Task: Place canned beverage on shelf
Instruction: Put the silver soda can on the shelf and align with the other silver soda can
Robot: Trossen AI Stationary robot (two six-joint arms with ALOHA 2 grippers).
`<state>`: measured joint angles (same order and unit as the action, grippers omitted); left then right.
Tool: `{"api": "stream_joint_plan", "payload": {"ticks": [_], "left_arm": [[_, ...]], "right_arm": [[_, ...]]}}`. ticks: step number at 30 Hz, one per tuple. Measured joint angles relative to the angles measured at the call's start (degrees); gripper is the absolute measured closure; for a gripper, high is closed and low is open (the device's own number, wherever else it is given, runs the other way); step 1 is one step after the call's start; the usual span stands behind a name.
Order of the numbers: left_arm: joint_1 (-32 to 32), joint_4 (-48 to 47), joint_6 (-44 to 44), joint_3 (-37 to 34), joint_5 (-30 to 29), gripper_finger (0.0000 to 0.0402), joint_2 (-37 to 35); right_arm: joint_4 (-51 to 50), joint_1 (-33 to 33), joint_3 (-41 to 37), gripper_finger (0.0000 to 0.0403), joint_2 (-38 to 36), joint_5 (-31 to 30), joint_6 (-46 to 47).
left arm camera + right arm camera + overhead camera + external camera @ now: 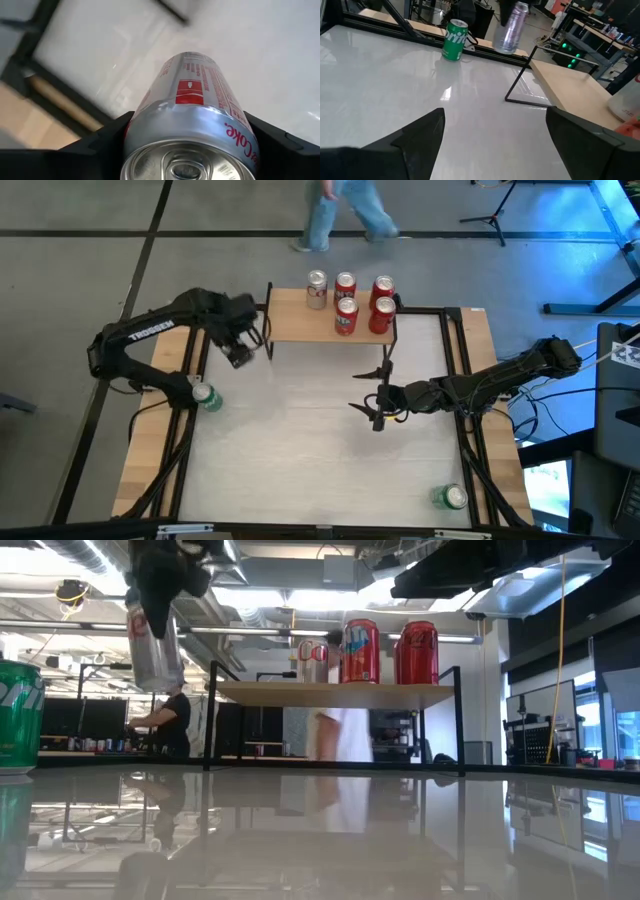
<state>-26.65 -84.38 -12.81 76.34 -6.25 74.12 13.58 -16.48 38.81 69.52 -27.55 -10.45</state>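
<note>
A silver Diet Coke can [150, 640] hangs in the air left of the shelf, with my left gripper [240, 348] shut on it. The shelf [300, 320], a light wood top on thin black legs, stands at the table's far edge. It carries several cans: red ones [346, 315] and a silver one [316, 288], all upright on their bases. My right gripper [362, 392] waits open above the table's middle, in front of the shelf's right end, with nothing between its fingers. The right wrist view shows the hanging can [512, 27] too. My left gripper pinches the silver can's wall just below its top rim [150, 117], one finger [100, 145] on each of two opposite sides. The fingers come from above, pointing down. The can hangs below them, close to upright and clear of the table, its top toward the wrist.
A green Sprite can [207, 395] stands near the table's left edge, another [450, 497] at the near right corner. The white tabletop [300, 460] between them lies bare. A person [340, 210] walks on the floor beyond the shelf.
</note>
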Motion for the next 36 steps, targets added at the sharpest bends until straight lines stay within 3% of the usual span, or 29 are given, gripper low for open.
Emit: {"api": "stream_joint_plan", "payload": {"ticks": [6, 11, 17, 24, 36], "left_arm": [[13.31, 1.51, -9.46, 0.00, 1.24, 0.0112, -0.09], [24.19, 7.11, -15.76, -0.33, 1.28, 0.0112, 0.63], [32.87, 13.38, -18.63, -1.66, 1.32, 0.0111, 4.38], [36.89, 22.44, -18.40, -2.91, 1.39, 0.0111, 11.66], [36.78, 31.54, -15.11, -1.01, 5.75, 0.0111, 24.89]], "right_arm": [[-0.16, -0.03, 0.00, 0.0059, 0.00, 0.12, 1.28], [-0.17, -0.05, 0.00, 0.0059, 0.22, 6.98, 5.50], [0.11, -0.05, 0.01, 0.0059, 4.24, 8.10, 8.99], [3.46, -0.05, 0.00, 0.0059, 10.49, 8.11, 9.15], [5.12, -0.05, 0.02, 0.0059, 16.69, 8.20, 14.11]]}}
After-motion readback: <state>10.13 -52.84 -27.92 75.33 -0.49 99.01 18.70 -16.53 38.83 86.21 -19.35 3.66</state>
